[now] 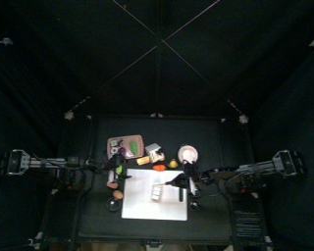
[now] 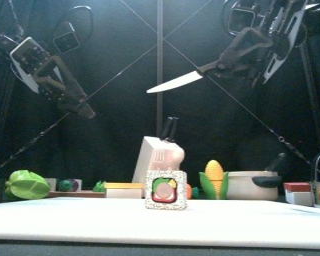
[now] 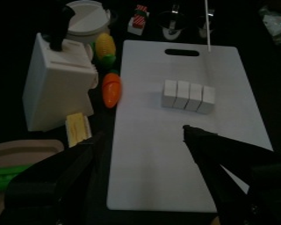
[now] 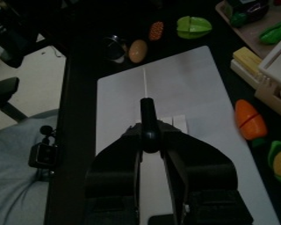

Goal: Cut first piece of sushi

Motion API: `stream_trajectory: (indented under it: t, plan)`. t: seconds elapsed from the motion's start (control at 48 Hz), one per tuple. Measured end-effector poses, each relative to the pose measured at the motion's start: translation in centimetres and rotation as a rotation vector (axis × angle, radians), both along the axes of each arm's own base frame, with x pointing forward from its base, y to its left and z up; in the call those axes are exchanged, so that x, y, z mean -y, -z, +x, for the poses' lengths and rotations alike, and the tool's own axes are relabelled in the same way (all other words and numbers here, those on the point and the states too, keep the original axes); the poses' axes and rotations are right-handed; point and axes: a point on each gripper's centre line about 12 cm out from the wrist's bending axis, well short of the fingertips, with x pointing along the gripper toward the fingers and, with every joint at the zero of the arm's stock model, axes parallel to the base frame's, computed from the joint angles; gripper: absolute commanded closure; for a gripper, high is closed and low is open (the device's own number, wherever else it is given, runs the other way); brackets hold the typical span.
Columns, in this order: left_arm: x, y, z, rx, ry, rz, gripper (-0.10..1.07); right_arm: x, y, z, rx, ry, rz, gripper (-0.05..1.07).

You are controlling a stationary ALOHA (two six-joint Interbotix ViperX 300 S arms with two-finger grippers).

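The sushi (image 3: 188, 95) is a short pale roll, scored into several segments, lying on the white cutting board (image 3: 167, 149). In the front view the sushi (image 2: 166, 190) shows its pink and green end. My right gripper (image 2: 232, 62) is shut on a knife (image 2: 176, 82) by its black handle and holds it high above the roll, blade pointing left and slightly down. In the right wrist view the knife (image 4: 146, 88) points out over the board (image 4: 190, 75). My left gripper (image 3: 143, 167) hangs open over the board's far left corner, apart from the sushi.
A white knife block (image 3: 55, 75) stands beside the board, with a carrot (image 3: 111, 88), a corn cob (image 3: 104, 48) and a yellow piece (image 3: 78, 127) near it. A white oval bowl (image 1: 188, 154) sits behind the board. Green and orange toy foods (image 4: 192, 26) lie past the board's far end.
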Motion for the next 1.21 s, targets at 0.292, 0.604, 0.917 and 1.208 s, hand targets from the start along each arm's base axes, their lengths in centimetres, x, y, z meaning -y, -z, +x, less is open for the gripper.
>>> stream_trajectory:
  t: [0.292, 0.604, 0.917, 1.208]
  plan:
    - [1.6, 0.9, 0.9, -0.013, 0.123, -0.024, -0.04, 0.4, 2.0, 0.8, -0.052, 0.01, 0.011, 0.51]
    - [2.4, 1.9, 2.9, 0.054, 0.233, -0.051, -0.03, 0.5, 2.0, 0.9, -0.051, 0.009, 0.009, 0.51]
    - [1.1, 4.1, 3.2, 0.292, 0.164, 0.029, -0.03, 0.5, 1.9, 0.9, -0.049, 0.008, 0.007, 0.51]
    - [1.8, 5.1, 4.1, 0.319, 0.101, 0.102, -0.03, 0.8, 2.3, 1.0, -0.052, 0.015, 0.02, 0.51]
